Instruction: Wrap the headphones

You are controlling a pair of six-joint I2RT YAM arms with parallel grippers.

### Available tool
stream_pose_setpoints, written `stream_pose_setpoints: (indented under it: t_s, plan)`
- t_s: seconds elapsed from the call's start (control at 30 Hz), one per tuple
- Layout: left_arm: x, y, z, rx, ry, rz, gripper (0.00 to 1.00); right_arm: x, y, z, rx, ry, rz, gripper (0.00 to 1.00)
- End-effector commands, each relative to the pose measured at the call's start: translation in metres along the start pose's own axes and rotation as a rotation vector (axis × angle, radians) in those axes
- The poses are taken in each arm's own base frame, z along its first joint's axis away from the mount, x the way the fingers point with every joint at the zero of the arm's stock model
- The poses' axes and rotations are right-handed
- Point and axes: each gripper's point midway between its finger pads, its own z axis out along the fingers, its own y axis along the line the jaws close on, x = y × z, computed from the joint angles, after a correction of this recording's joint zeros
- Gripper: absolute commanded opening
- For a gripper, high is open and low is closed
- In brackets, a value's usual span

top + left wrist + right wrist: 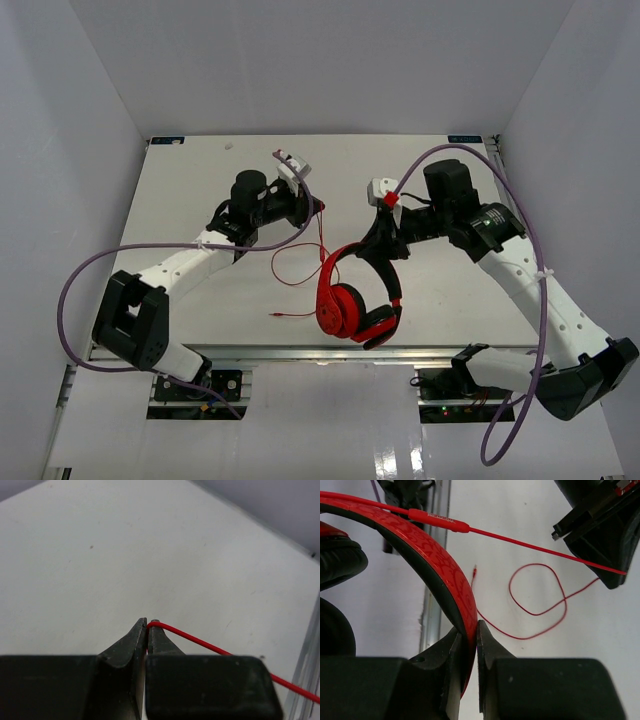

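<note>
The red headphones [355,305] hang tilted near the table's front edge, ear cups low. My right gripper [384,248] is shut on their headband [430,560], which passes between its fingertips [470,630]. A black ear pad [335,560] shows at the left. My left gripper [317,207] is shut on the thin red cable [210,647], pinched at its tips [148,622] above the table. From there the cable runs taut past its inline remote [437,520] to the headphones. The rest lies in a loose loop [298,265] on the table, with the plug end [273,315] near the front.
The white table [200,190] is walled on three sides. A metal rail [300,352] runs along its front edge. Thick purple robot cables [70,290] arc beside each arm [540,260]. The left gripper's black body [600,535] shows at the top right of the right wrist view.
</note>
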Motion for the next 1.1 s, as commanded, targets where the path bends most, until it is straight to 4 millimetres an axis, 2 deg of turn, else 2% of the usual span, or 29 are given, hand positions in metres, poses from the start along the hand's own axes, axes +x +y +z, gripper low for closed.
stream_pose_setpoints:
  t_s: [0.0,0.13,0.37,0.6,0.73,1.07]
  plan:
    - [-0.060,-0.012,-0.012,0.076,-0.316,-0.128,0.12,-0.068,0.042,-0.010,-0.268,-0.238,0.115,0.08]
    - [-0.074,-0.028,-0.017,0.159,-0.436,-0.232,0.13,-0.078,0.023,-0.008,-0.251,-0.258,0.197,0.08]
    - [-0.081,-0.048,-0.021,0.231,-0.498,-0.294,0.14,-0.108,-0.023,-0.016,-0.079,-0.322,0.196,0.08]
    - [-0.059,-0.069,-0.012,0.282,-0.465,-0.344,0.15,-0.117,-0.065,-0.020,0.095,-0.375,0.263,0.08]
    - [-0.051,-0.078,-0.006,0.302,-0.447,-0.356,0.16,-0.114,-0.086,-0.022,0.197,-0.381,0.287,0.08]
    - [-0.032,-0.100,0.002,0.353,-0.420,-0.388,0.18,-0.111,-0.128,-0.048,0.460,-0.401,0.318,0.08]
